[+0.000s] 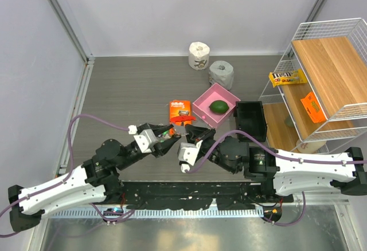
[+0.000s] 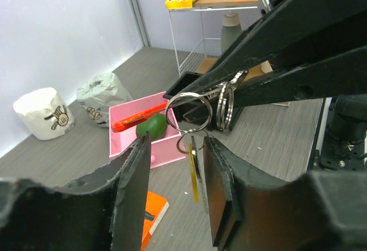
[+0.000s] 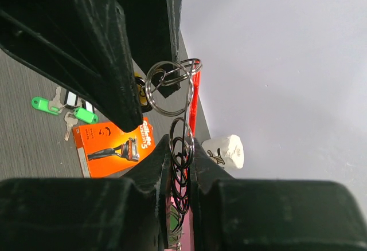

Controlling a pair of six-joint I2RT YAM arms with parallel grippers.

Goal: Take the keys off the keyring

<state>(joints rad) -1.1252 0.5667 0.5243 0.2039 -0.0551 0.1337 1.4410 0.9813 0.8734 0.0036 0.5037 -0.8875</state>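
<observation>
The two arms meet over the near middle of the desk (image 1: 126, 102), with the keyring held in the air between them. The right pincer (image 3: 179, 142) is clamped on the keyring (image 3: 195, 99) by its short chain of silvery links, which stands edge-on in the narrow gap between its fingers. The red oval loop hangs off the far end of that chain. A large steel ring (image 3: 146, 88) sits at the top of the chain, up against the tips of the left pincer (image 2: 178, 145).

The left pincer's fingers are apart. One key with a yellow tag (image 2: 194, 179) dangles from a small ring between them, closer to its right finger; whether it touches that finger I cannot tell.

Other keys (image 3: 71, 110), two with green tags and one with a black-and-white tag, lie loose on the desk just beside a short edge of the orange razor box (image 3: 114, 145). Beyond the box sits a pink tray (image 1: 202, 103) holding a green fruit (image 1: 218, 107), with a black box (image 1: 251, 119) next to it. A toilet roll (image 1: 199, 55) stands near the back wall
</observation>
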